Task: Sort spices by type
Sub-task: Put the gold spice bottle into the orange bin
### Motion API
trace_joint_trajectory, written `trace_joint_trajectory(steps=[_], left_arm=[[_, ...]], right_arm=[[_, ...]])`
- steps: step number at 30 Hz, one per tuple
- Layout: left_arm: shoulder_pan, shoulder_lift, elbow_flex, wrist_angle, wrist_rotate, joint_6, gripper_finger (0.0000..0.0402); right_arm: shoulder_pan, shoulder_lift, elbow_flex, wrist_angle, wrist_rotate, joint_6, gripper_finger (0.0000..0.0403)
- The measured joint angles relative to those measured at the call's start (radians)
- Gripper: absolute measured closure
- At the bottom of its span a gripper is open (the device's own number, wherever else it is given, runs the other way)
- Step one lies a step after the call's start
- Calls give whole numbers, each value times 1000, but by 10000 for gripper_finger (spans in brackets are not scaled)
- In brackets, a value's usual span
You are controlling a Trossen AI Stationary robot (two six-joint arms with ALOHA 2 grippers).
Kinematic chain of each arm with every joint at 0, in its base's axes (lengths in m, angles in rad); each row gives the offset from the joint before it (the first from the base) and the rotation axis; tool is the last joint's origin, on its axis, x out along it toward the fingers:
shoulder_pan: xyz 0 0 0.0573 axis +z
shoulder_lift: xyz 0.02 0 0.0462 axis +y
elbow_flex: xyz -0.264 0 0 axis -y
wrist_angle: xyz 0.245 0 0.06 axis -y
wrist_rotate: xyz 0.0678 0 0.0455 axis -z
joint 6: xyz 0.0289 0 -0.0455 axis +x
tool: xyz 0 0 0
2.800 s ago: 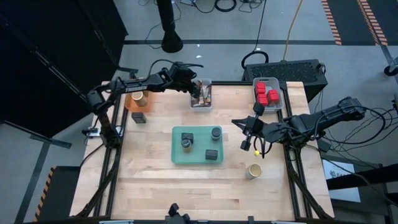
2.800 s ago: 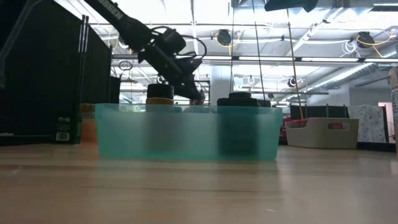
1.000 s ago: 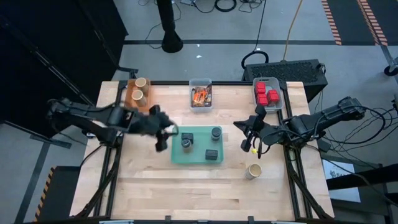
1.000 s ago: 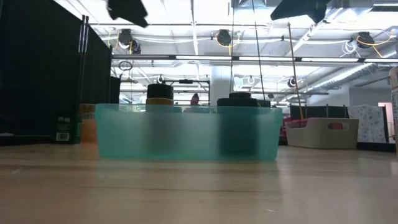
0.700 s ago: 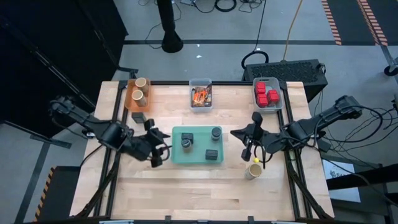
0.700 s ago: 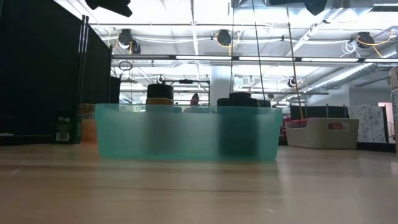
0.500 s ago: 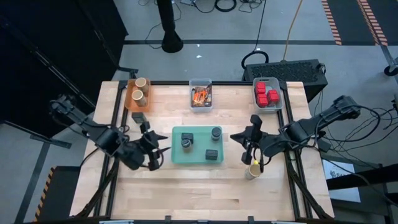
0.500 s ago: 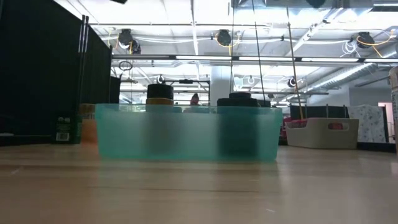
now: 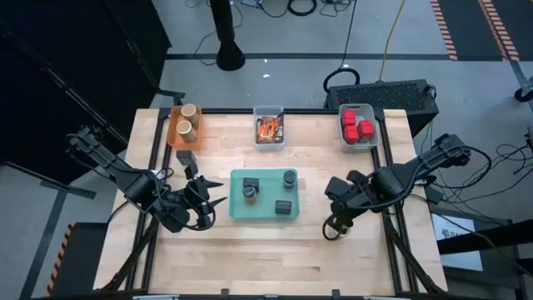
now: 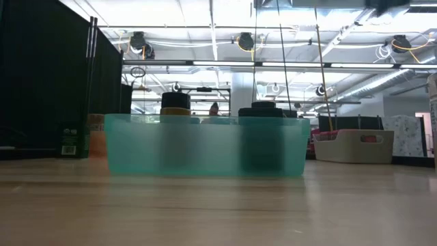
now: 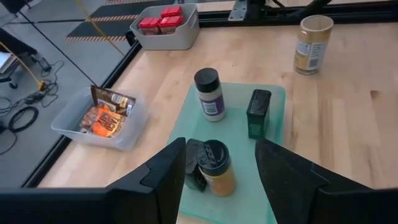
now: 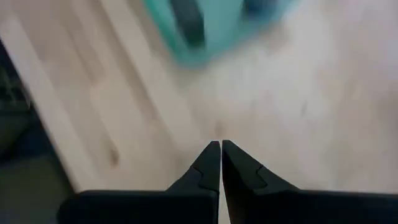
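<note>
right gripper (image 9: 334,227) dropped onto tan jar (image 11: 313,35) near desk's front-right, fingers together, jar not visibly gripped | left gripper (image 9: 208,202) swung back from far bins to tray's (image 9: 236,208) left edge, fingers spread, empty | two black-lidded jars and two dark blocks (image 9: 250,191) remained on tray | tan jar likely next

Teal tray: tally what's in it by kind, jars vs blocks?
In the teal tray, by the left wrist view:
Black-lidded jars: 2
Dark blocks: 2
Total: 4
</note>
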Motion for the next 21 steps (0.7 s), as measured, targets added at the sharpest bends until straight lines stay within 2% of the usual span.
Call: trace_joint_trajectory(steps=[5,11,13,17,21], left_arm=[[0,0,0,0,-17,0,207],[0,0,0,0,-23,25,207],[0,0,0,0,-26,30,207],[1,0,1,0,-27,31,207],[1,0,1,0,-43,37,207]], right_arm=[[23,6,0,-48,-174,19,403],[82,6,0,-46,-189,-205,402],[94,12,0,-46,-164,-227,396],[113,36,0,-45,-134,-189,359],[113,76,0,-59,-140,-113,293]])
